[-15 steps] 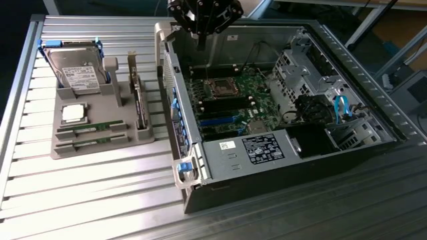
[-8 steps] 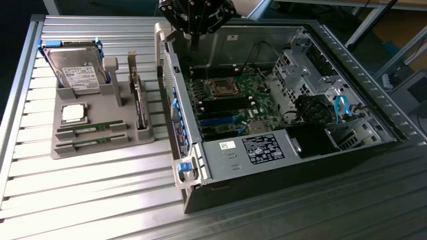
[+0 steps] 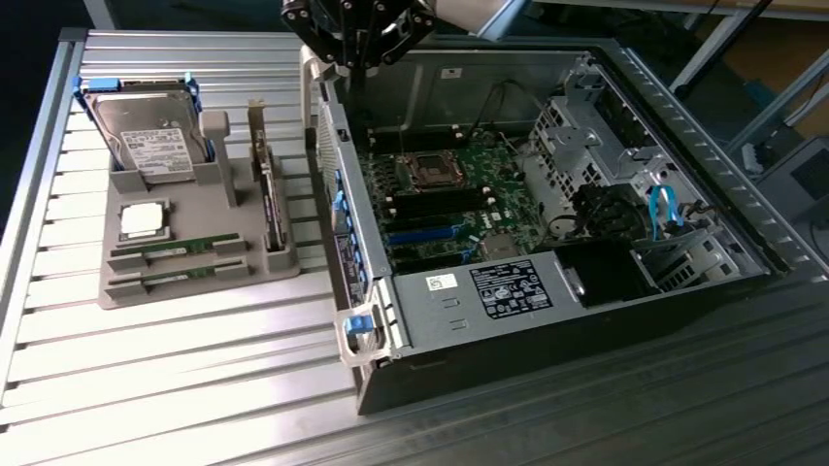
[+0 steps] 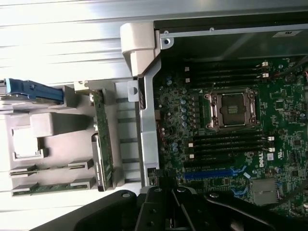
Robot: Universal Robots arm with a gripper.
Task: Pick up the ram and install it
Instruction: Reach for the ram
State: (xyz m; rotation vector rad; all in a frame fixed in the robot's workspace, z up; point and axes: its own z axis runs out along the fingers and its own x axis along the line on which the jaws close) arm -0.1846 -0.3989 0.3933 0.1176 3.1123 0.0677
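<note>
Two green ram sticks (image 3: 178,249) lie on edge in the front slots of a grey holder tray (image 3: 194,291), to the exterior view's left of the open computer case. In the wrist view the same ram sticks (image 4: 50,169) sit one beside the other. My gripper (image 3: 356,60) hangs high over the case's back left corner, far from the sticks. Its fingers are shut on nothing, and its dark body (image 4: 173,192) edges the wrist view. The motherboard (image 3: 447,209) lies bare inside the case, with black memory slots (image 4: 226,142) on either side of the processor socket (image 4: 233,108).
The tray also holds a silver hard drive (image 3: 146,136), a square processor chip (image 3: 143,220) and an upright expansion card (image 3: 268,194). The case's grey side wall (image 3: 340,223) stands between the tray and the motherboard. A drive cage (image 3: 583,136) and power supply (image 3: 499,291) fill the rest of the case.
</note>
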